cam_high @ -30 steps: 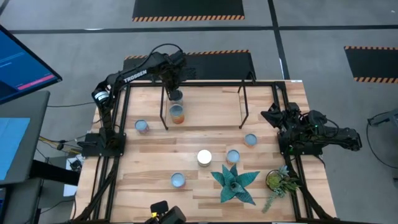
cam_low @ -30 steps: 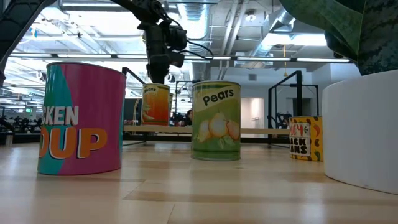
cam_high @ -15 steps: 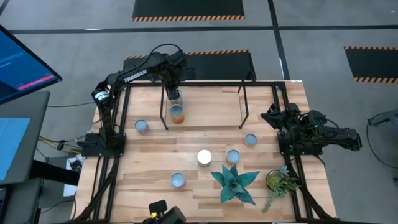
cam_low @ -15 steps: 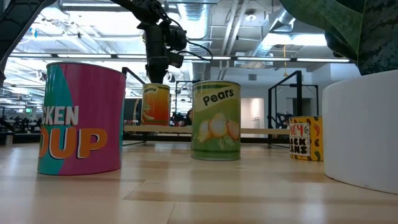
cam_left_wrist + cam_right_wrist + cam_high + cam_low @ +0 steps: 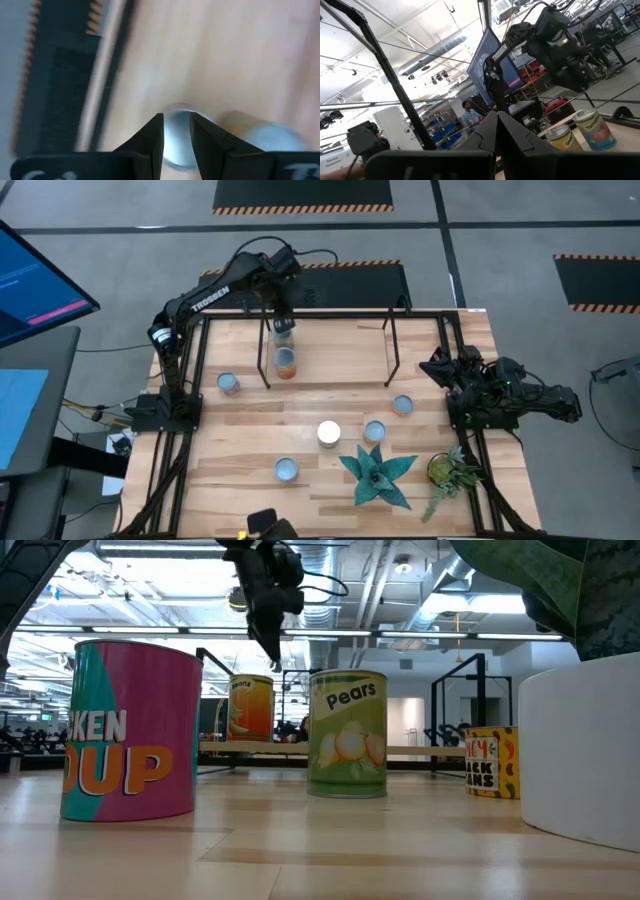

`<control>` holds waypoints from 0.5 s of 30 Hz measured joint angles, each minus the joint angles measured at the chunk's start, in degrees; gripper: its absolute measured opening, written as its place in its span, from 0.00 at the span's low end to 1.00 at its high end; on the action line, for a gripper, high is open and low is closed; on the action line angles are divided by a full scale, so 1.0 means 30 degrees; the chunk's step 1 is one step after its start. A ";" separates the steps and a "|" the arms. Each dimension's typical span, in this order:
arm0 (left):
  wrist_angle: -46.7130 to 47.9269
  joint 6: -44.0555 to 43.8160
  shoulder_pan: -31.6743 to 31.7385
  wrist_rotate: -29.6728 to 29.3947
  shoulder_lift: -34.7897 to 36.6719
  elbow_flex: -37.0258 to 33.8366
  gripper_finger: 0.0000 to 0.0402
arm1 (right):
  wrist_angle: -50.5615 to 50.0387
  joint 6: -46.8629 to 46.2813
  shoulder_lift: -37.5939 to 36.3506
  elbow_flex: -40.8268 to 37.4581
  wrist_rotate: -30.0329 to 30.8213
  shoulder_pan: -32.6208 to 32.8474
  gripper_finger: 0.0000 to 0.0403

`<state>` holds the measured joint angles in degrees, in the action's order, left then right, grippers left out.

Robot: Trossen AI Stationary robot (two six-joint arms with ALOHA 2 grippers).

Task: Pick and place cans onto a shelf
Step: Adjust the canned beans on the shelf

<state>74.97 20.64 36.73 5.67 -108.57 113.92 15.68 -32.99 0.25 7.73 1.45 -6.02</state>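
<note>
A silver-topped can stands on the shelf near its far left corner. A second can with an orange label stands upright just in front of it. My left gripper hangs above the far can, pointing steeply down. Its fingers are a little apart, and the can's top shows below the gap. In the low view the gripper is clear above the orange can. My right gripper rests shut at the table's right edge, away from every can.
Loose cans stand on the table at the left, the near middle and the right. A white round pot and two green plants sit near the front. Most of the shelf's right part is bare wood.
My left gripper has opened and risen above the far can on the shelf. The can stays upright where it stood.
</note>
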 joint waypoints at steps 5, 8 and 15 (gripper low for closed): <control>0.1600 -0.3107 -0.0658 0.2805 0.0000 0.0557 0.19 | 0.0012 0.0670 0.0000 0.0000 0.0005 -0.0049 0.09; 0.3400 -0.3311 -0.1576 0.4191 -0.0002 0.0550 0.19 | 0.0083 0.1561 0.0000 0.0000 0.0093 -0.0108 0.09; 0.5052 -0.4865 -0.4519 0.3970 0.0568 0.0425 0.19 | -0.0062 0.1677 0.0000 0.0000 0.0157 -0.0740 0.09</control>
<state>90.12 6.04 23.17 17.58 -106.87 115.19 15.50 -27.95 0.25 7.73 1.92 -8.24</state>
